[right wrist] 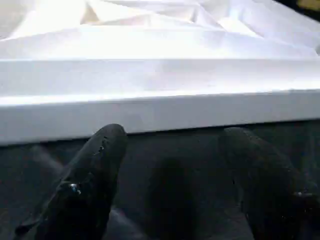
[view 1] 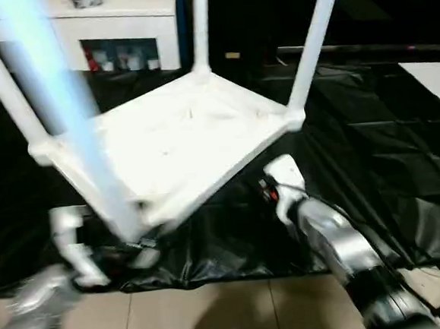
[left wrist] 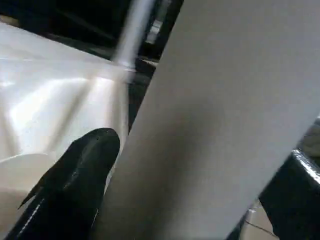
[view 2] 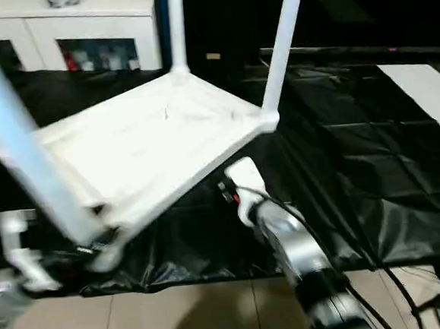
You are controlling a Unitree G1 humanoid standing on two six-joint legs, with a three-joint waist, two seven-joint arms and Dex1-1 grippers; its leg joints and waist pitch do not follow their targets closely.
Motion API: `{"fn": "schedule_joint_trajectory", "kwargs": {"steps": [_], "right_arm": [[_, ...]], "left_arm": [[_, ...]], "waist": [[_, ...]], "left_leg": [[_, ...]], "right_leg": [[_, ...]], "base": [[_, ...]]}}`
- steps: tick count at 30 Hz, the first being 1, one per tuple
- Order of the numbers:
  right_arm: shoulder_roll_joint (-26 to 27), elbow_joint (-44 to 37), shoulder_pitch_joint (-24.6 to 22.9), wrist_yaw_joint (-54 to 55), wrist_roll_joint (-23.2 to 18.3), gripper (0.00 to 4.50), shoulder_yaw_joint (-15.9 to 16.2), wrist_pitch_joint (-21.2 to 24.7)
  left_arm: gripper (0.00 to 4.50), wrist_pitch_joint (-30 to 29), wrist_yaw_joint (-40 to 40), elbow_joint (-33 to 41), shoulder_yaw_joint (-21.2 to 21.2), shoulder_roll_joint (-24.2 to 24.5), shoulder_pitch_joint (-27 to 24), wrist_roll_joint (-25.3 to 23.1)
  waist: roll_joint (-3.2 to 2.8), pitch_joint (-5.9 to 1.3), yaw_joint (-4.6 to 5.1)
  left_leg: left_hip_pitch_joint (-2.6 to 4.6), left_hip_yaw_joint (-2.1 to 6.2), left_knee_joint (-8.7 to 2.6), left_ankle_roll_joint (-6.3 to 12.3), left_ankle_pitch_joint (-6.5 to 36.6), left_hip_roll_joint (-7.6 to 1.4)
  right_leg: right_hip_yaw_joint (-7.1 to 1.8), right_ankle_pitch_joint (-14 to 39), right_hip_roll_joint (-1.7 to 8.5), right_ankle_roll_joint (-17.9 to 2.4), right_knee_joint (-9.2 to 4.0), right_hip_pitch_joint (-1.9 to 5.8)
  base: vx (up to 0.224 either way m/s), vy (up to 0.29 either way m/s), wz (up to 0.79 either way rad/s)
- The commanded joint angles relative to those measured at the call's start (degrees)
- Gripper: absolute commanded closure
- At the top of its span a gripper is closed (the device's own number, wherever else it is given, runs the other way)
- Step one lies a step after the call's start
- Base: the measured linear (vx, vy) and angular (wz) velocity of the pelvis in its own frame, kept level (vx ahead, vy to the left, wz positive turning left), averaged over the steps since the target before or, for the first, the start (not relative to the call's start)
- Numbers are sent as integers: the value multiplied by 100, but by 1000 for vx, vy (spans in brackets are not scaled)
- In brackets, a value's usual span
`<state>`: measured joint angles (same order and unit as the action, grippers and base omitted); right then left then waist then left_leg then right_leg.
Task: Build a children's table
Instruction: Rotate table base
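Upside-down children's table [view 1: 181,148], legs up

My left tool [view 1: 131,251] straddles the near leg [view 1: 81,137] wide open; right tool [right wrist: 170,180] gapes empty in front of the table's edge.

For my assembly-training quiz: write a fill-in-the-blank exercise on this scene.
1. The white plastic children's table lies upside down with ____ round tube legs standing in its corner sockets.
2. It rests on a ____ plastic sheet.
3. The right gripper stands ____, its fingers apart just short of the tabletop's edge.

Missing words: four; black; open
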<state>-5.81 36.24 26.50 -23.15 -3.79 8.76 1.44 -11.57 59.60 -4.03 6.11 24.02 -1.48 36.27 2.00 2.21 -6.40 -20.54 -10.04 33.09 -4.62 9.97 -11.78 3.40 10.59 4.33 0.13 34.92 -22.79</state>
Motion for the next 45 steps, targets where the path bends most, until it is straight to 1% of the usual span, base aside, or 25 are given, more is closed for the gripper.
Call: {"fn": "schedule_joint_trajectory", "kwargs": {"steps": [1,3,4,5,6,8,10,11,15,18,23,24,25,28,30,31,32,33,35,37,38,42,43,44,45], "right_arm": [[7,350,144,136,77,110,-106,-77],[56,732,344,163,161,110,-39,-150],[74,859,405,168,179,110,-34,-184],[95,938,441,149,171,110,-42,-205],[118,1052,491,132,169,110,-61,-254],[183,1252,575,80,144,110,-98,-384],[267,1391,629,-40,95,110,-109,-534],[342,1459,655,-179,54,110,-93,-652],[501,1450,638,-396,62,110,24,-788],[641,1583,653,-556,82,110,62,-971],[734,1679,627,-751,84,110,51,-1123],[742,1709,626,-782,96,110,38,-1160],[741,1724,620,-789,104,110,26,-1179],[694,1695,539,-964,75,110,0,-1209],[675,1755,559,-833,123,110,-24,-1241],[639,1830,593,-630,143,110,-106,-1283],[569,1906,629,-363,125,110,-257,-1328],[569,1906,629,-363,125,110,-257,-1328],[499,1928,633,-260,89,110,-383,-1359],[334,1701,505,-401,-39,110,-534,-1337],[287,1617,451,-452,-62,110,-553,-1328],[166,1401,292,-587,-114,110,-587,-1326],[77,1247,168,-676,-158,110,-613,-1331],[28,1161,99,-713,-176,110,-624,-1337],[-15,1062,26,-750,-191,110,-629,-1329]], "left_arm": [[7,-274,82,402,-324,-45,74,32],[7,-505,88,763,-655,-119,78,67],[7,-557,91,846,-735,-153,85,68],[7,-596,85,907,-804,-187,100,66],[7,-641,67,964,-858,-211,111,70],[7,-715,28,1081,-1029,-299,166,52],[7,-831,-48,1197,-1172,-413,250,75],[7,-961,-131,1284,-1253,-510,336,130],[7,-1143,-207,1350,-1373,-663,516,220],[7,-1192,-267,1306,-1535,-859,666,150],[7,-1153,-286,1124,-1699,-1050,889,-32],[7,-1131,-308,1067,-1707,-1091,949,-83],[7,-1136,-333,992,-1713,-1131,1027,-114],[7,-931,-460,564,-1709,-1306,1386,-350],[7,-852,-504,464,-1715,-1314,1448,-461],[7,-778,-567,297,-1700,-1311,1554,-597],[7,-537,-703,-4,-1627,-1315,1723,-836],[7,-537,-703,-4,-1627,-1315,1723,-836],[7,-351,-855,-273,-1518,-1317,1871,-994],[7,228,-1281,-854,-1330,-1270,2211,-1460],[7,340,-1359,-980,-1281,-1265,2288,-1519],[7,437,-1520,-1262,-1195,-1226,2458,-1615],[7,580,-1650,-1509,-1148,-1213,2573,-1738],[7,639,-1755,-1643,-1133,-1207,2627,-1821],[7,693,-1768,-1741,-1115,-1208,2659,-1840]], "waist": [[-83,-251,56],[-27,-268,72],[-38,-275,85],[1,-282,90],[-3,-278,93],[31,-269,119],[25,-263,147],[-6,-263,141],[22,-256,185],[-6,-260,223],[3,-270,262],[-24,-272,273],[-10,-277,278],[-54,-272,275],[-44,-270,276],[-69,-273,271],[-64,-271,273],[-66,-269,261],[-80,-280,237],[-76,-283,233],[-76,-278,219],[-73,-270,194],[-84,-278,181],[-128,-289,169],[-108,-286,165]], "left_leg": [[73,32,-497,-331,2063,-143],[58,18,-482,-297,1868,-143],[51,10,-468,-279,1721,-140],[52,-6,-455,-253,1641,-138],[34,-12,-445,-220,1527,-133],[28,-12,-447,-201,1492,-126],[45,-15,-445,-225,1576,-140],[47,-4,-444,-241,1601,-140],[28,-5,-439,-198,1572,-125],[28,1,-431,-197,1610,-128],[29,-2,-416,-132,1534,-130],[26,2,-414,-121,1516,-127],[40,-9,-403,-106,1495,-129],[47,-6,-400,-94,1548,-123],[47,1,-407,-101,1598,-128],[37,14,-407,-113,1567,-133],[49,2,-404,-110,1568,-125],[73,-5,-397,-105,1603,-120],[59,3,-391,-113,1574,-121],[54,8,-387,-63,1513,-123],[53,0,-382,-42,1496,-121],[45,5,-387,-37,1540,-116],[54,4,-378,-32,1536,-113],[61,11,-373,-42,1529,-118],[63,-1,-370,-24,1532,-108]], "right_leg": [[-275,1553,314,-875,-414,166],[-270,1328,305,-923,-384,189],[-273,1146,304,-968,-356,195],[-273,1049,298,-981,-355,200],[-277,922,305,-1007,-334,213],[-270,935,294,-992,-336,221],[-272,1024,300,-1005,-343,211],[-266,1020,304,-1018,-337,215],[-266,970,290,-1056,-338,240],[-265,1011,296,-1100,-343,241],[-259,813,291,-1202,-330,255],[-259,777,293,-1231,-323,259],[-259,733,290,-1256,-332,253],[-259,751,283,-1289,-336,255],[-257,832,290,-1278,-349,262],[-257,815,307,-1286,-337,270],[-256,829,294,-1282,-354,254],[-259,855,285,-1281,-363,240],[-259,846,302,-1275,-340,266],[-256,758,298,-1275,-347,270],[-258,742,294,-1269,-348,272],[-256,860,298,-1212,-355,282],[-255,862,295,-1201,-371,275],[-256,809,300,-1216,-351,275],[-255,778,285,-1215,-366,268]], "base": [[0,0,0],[0,0,0],[0,0,0],[0,0,0],[0,0,0],[0,0,0],[0,0,0],[0,0,0],[0,0,0],[0,0,0],[0,0,0],[0,0,0],[0,0,0],[0,0,0],[0,0,0],[0,0,0],[0,0,0],[0,0,0],[0,0,0],[0,0,0],[0,0,0],[0,0,0],[0,0,0],[0,0,0],[0,0,0]]}}
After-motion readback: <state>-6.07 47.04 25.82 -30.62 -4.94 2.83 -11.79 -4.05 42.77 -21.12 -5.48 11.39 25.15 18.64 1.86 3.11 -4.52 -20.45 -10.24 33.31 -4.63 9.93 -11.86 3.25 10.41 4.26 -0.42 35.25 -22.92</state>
